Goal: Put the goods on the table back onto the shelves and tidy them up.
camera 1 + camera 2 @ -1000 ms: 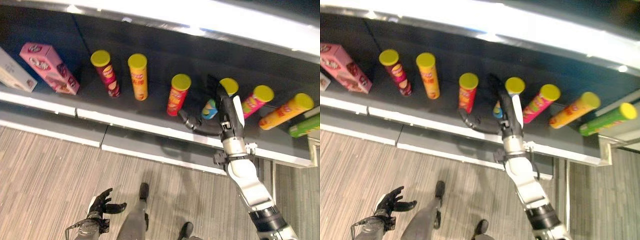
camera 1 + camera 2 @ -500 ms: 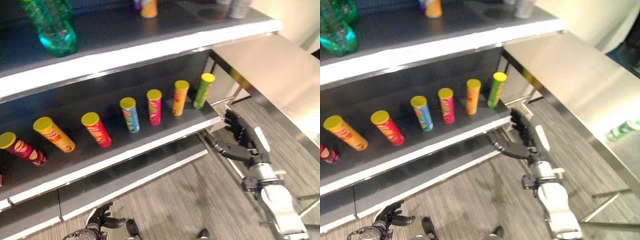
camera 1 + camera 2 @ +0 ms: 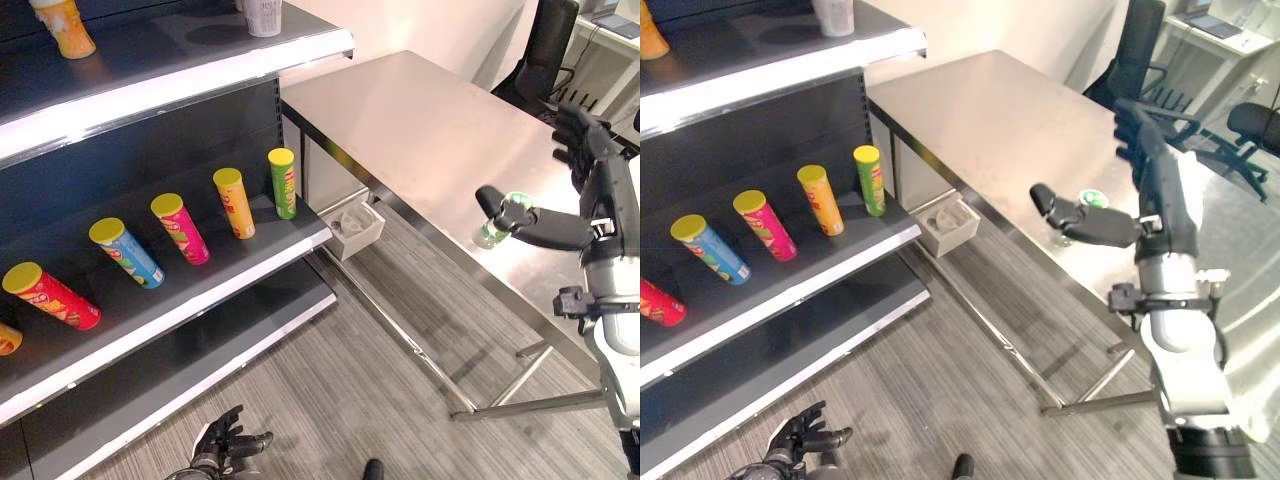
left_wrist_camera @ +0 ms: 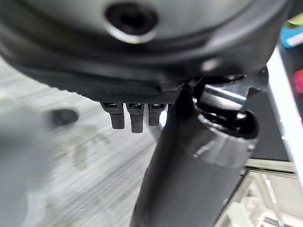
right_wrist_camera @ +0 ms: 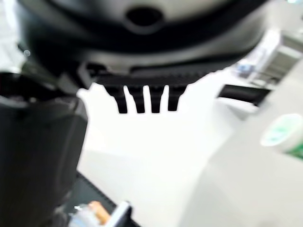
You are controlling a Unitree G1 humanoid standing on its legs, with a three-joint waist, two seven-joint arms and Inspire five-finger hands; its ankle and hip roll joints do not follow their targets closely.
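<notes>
Green-capped bottle (image 3: 497,222) stands upright on the tabletop (image 3: 430,130) near its front edge, just past my right hand's (image 3: 585,190) thumb. Fingers spread, holding nothing. Left hand (image 3: 228,445) hangs low by the floor, relaxed, so right is nearer imo.

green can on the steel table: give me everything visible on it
The green can stands upright near the front edge of the steel table. It is a small cylinder with a green printed side and a green and white top. The thumb of the open right hand crosses in front of it in both eye views, hiding part of it, but the hand is well above it, not touching it. Nothing else stands beside it.
</notes>
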